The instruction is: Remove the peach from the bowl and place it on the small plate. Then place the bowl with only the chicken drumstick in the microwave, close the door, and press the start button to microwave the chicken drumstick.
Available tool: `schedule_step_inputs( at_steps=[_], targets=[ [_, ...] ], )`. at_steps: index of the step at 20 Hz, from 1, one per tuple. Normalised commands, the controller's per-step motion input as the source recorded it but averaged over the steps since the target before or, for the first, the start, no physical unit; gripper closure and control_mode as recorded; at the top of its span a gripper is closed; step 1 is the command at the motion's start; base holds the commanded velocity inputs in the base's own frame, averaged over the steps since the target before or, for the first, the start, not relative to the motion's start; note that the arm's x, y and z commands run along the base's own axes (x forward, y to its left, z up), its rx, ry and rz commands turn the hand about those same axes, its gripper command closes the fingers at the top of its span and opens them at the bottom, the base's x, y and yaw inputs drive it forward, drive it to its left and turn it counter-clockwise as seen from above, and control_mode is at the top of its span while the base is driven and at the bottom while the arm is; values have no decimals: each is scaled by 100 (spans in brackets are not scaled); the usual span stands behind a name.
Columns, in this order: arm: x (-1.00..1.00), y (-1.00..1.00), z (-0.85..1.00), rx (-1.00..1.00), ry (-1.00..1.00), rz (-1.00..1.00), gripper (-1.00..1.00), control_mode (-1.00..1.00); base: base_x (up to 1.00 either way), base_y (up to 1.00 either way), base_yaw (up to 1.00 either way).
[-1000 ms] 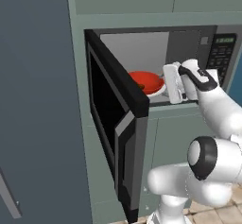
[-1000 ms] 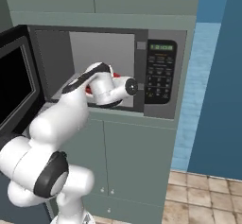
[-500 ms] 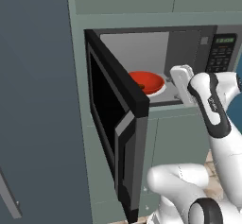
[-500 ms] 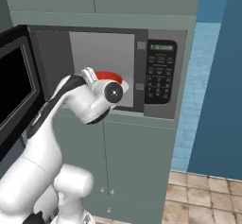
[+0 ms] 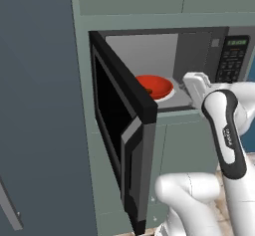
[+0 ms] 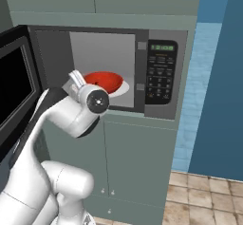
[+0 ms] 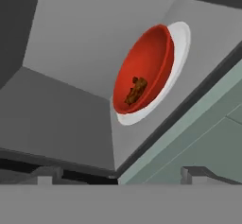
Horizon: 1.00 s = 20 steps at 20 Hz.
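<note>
The red bowl [image 5: 155, 86] [image 6: 104, 81] sits on the white turntable inside the open microwave [image 5: 234, 56] [image 6: 161, 72]. In the hand view the bowl [image 7: 150, 57] holds the dark brown chicken drumstick [image 7: 136, 90] alone. The black door [image 5: 124, 125] [image 6: 14, 86] stands swung wide out to the left. My gripper [image 5: 193, 82] [image 6: 75, 80] [image 7: 123, 175] hovers just outside the cavity's front edge, facing the bowl, open, with nothing between its fingers. The peach and the small plate are out of view.
Grey-green cabinet fronts [image 6: 137, 162] run below and above the microwave. A dark grey panel [image 5: 40, 105] stands to the left of the open door. A blue wall [image 6: 218, 77] lies to the right, and tiled floor [image 6: 204, 195] below it.
My hand has drawn back out of the microwave cavity, away from the bowl, and the elbow has swung. The bowl stays on the turntable. The door has not moved.
</note>
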Motion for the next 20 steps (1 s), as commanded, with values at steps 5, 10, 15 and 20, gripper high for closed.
schedule_step_inputs(
  at_steps=[5, 10, 15, 20],
  targets=[
    [-100, 25, 69, -29, -24, 2, -100, -100, 0, 0, 0],
    [-100, 24, 68, -37, -30, 4, -100, -100, 0, 0, 0],
    [-100, 20, 59, -38, -23, 7, -100, -100, 0, 0, 0],
    [-100, 35, 30, -35, -10, 9, -100, -100, 0, 0, 0]
  ],
)
